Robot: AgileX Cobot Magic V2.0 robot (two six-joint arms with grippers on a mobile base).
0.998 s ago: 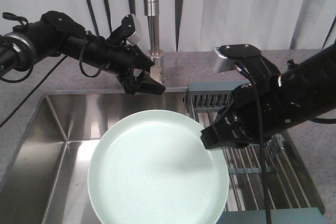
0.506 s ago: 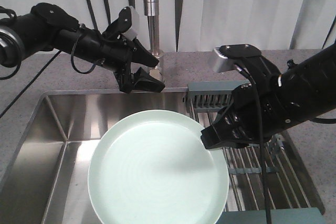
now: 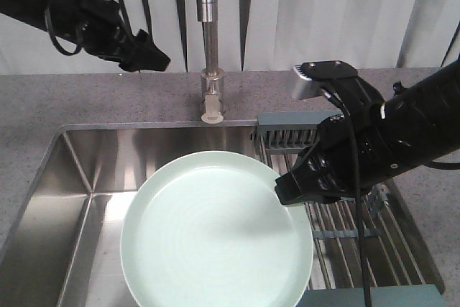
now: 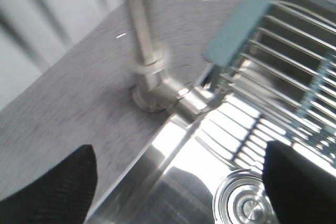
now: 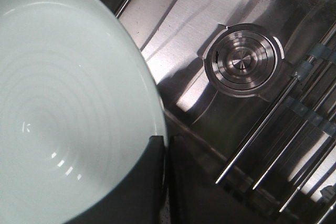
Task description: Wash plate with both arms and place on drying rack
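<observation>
**A:** Quick one. Where's the plate?

**B:** The plate (image 3: 215,231) is over the sink (image 3: 79,170), face up and near level. It isn't on the drying rack (image 3: 402,228), which sits just beside it to the right.

**A:** Who has it?

**B:** The right gripper (image 3: 287,192). It's clamped on the plate's right rim, and the wrist view shows its fingers (image 5: 149,182) pinched over the edge. The drain (image 5: 242,60) shows past the rim, so I'd say the plate hangs above the basin rather than lying in it.

**A:** Left side?

**B:** The left gripper (image 3: 151,57) is high up, left of the tap (image 3: 208,34) and above the counter (image 3: 108,102), well apart from the plate. Its wrist view shows the fingertips (image 4: 52,182) spread wide with nothing between them.

**A:** Is the water on?

**B:** No stream shows from the tap. There are a few glints on the plate, but I can't tell if it's wet.

**A:** So how far along?

**B:** My call is that the pickup is done, since the plate is gripped and held over the basin. The two-arm wash isn't happening here because only one arm touches the plate, and I can't tell whether the rinse is finished or yet to start. Racking is all ahead: carry the plate right, tip it on edge and slot it between the rods.
</observation>
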